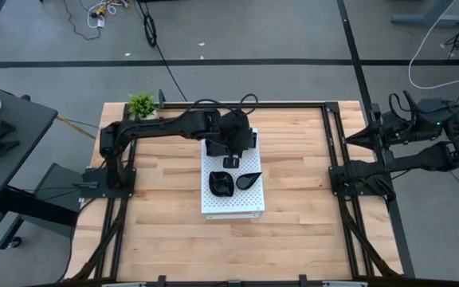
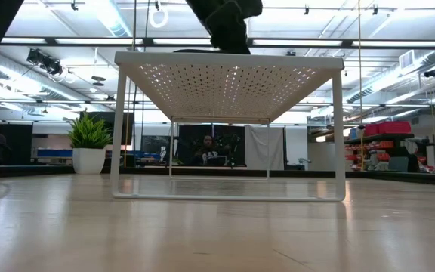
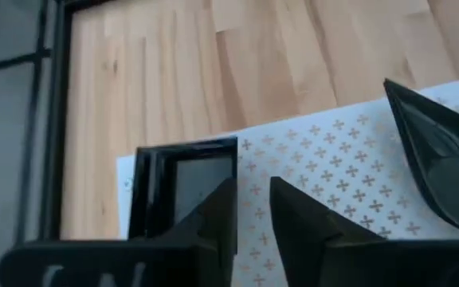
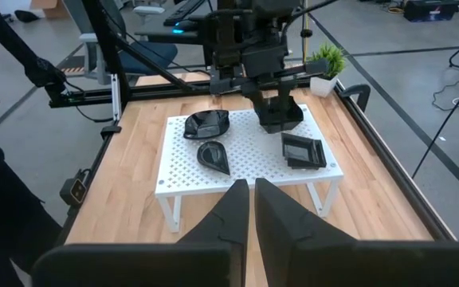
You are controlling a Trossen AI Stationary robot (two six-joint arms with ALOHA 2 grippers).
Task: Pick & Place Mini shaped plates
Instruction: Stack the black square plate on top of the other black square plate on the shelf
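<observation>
The raised white perforated board [image 1: 231, 203] stands mid-table as the drop-off shelf, which is likely why the left arm reaches in over its far end. The left gripper [image 3: 252, 183] hangs low there over a square plate [image 3: 183, 185] lying flat near the board's corner. Its fingers are a little apart, with bare board showing in the gap and nothing between them. One finger [image 3: 220, 209] overlaps that plate's rim, though contact cannot be told. This looks like a release after setting down. A wavy-edged plate [image 1: 221, 183] and a teardrop plate [image 1: 248, 180] rest side by side mid-board. The right gripper [image 4: 251, 199] waits closed and empty at the table's right edge.
</observation>
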